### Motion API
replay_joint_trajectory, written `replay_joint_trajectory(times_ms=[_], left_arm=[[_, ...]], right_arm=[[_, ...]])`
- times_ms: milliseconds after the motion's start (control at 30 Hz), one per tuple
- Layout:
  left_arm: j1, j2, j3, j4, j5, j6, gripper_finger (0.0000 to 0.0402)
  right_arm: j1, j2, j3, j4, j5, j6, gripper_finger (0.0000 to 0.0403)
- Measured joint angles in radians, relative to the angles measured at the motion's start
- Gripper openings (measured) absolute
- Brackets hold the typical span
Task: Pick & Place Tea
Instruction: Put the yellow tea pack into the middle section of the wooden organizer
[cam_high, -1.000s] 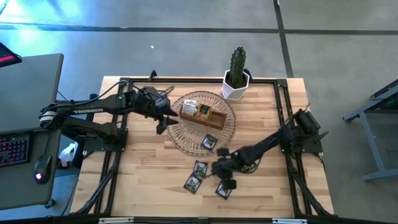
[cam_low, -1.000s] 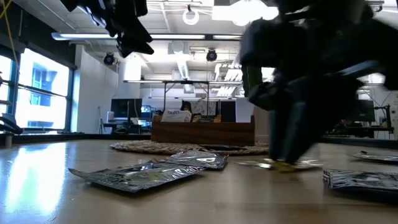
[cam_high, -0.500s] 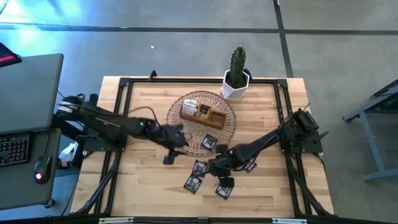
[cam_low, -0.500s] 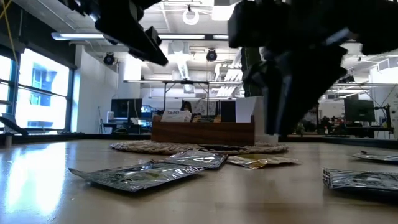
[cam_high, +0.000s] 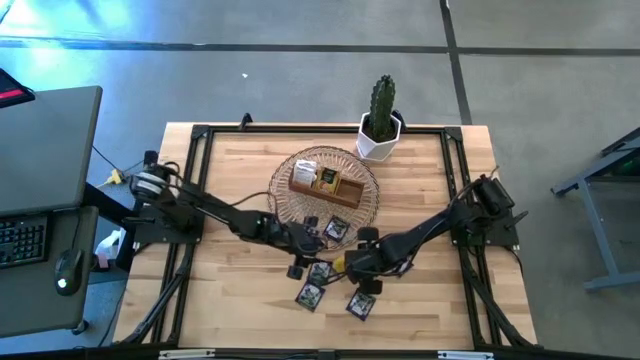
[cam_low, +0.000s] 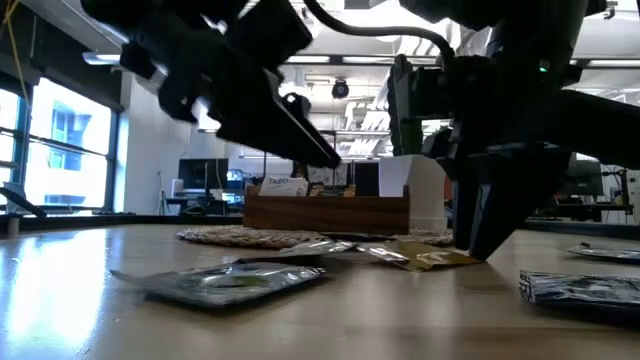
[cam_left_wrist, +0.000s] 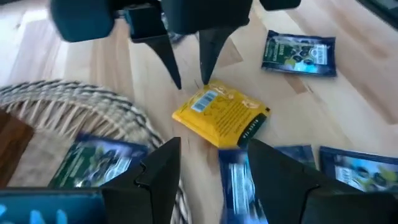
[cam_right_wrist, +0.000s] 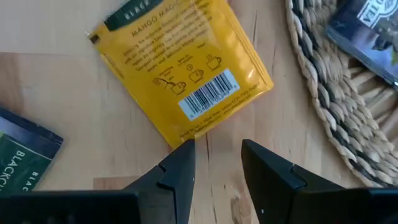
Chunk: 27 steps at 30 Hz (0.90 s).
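Observation:
A yellow tea packet (cam_left_wrist: 221, 115) lies flat on the wooden table beside the wicker basket's rim (cam_right_wrist: 323, 87), barcode side up (cam_right_wrist: 180, 68). My left gripper (cam_left_wrist: 211, 146) hovers open just short of it, low over the table (cam_high: 306, 256). My right gripper (cam_right_wrist: 214, 146) points steeply down at the packet's opposite edge, open, nothing between its fingers (cam_low: 480, 235). Dark tea packets lie on the table (cam_high: 320, 271), (cam_high: 310, 295), (cam_high: 360, 305). Others rest on the basket (cam_high: 335, 228). My right gripper has one fingertip (cam_right_wrist: 185, 149) at the corner of the yellow packet's barcode end (cam_right_wrist: 180, 135), coming from above. I cannot tell whether it touches. The packet lies on the table.
A brown wooden box (cam_high: 325, 183) sits in the round basket (cam_high: 290, 200) at the table's middle. A potted cactus (cam_high: 381, 120) stands at the far edge. The two grippers face each other closely over the yellow packet.
My left gripper has swung from above the basket's left side down and toward the table's near right, rolling as it went, and now hangs low in front of the yellow packet. My right gripper has stayed beside that packet, tipping a little.

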Motion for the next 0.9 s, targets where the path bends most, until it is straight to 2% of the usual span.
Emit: replay_joint_trajectory(times_ms=[367, 567, 900], left_arm=[[-0.05, 0.17, 0.132, 0.006, -0.015, 0.083, 0.0184], [-0.065, 0.172, 0.146, -0.028, -0.112, 0.123, 0.0184], [-0.065, 0.173, 0.144, -0.132, -0.087, 0.151, 0.0184]], right_arm=[[-0.004, -0.005, -0.068, 0.112, -0.007, -0.094, 0.0129], [-0.003, -0.003, -0.07, 0.12, -0.008, -0.089, 0.0129], [-0.003, -0.001, -0.07, 0.124, -0.007, -0.087, 0.0129]])
